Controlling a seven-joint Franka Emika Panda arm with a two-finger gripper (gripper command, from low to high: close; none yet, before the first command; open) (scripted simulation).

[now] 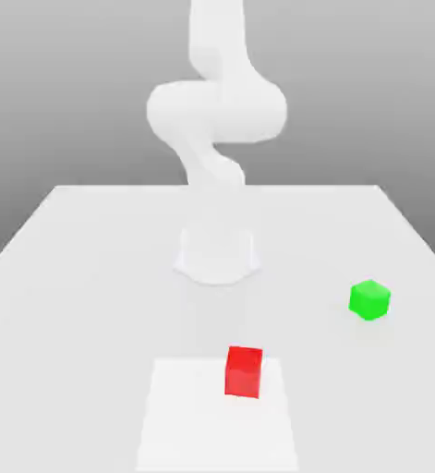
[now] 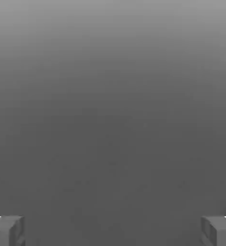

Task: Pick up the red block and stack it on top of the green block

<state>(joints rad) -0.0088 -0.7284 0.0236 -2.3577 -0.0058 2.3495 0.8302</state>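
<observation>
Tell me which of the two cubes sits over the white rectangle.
The red cube; the green one rests outside it, toward the exterior view's right.

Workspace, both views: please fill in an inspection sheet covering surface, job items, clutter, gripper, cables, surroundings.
Surface: pale tabletop with a brighter white rectangular patch toward the front.
Job items: red block at the patch's far edge, right of its middle in the exterior view; green block apart from it, farther back and toward the exterior view's right. Not stacked.
Clutter: nothing seen.
Gripper: open, fingers wide apart, nothing between them in the hand view.
Cables: nothing seen.
Surroundings: white arm on its base, plain grey gradient backdrop.
</observation>
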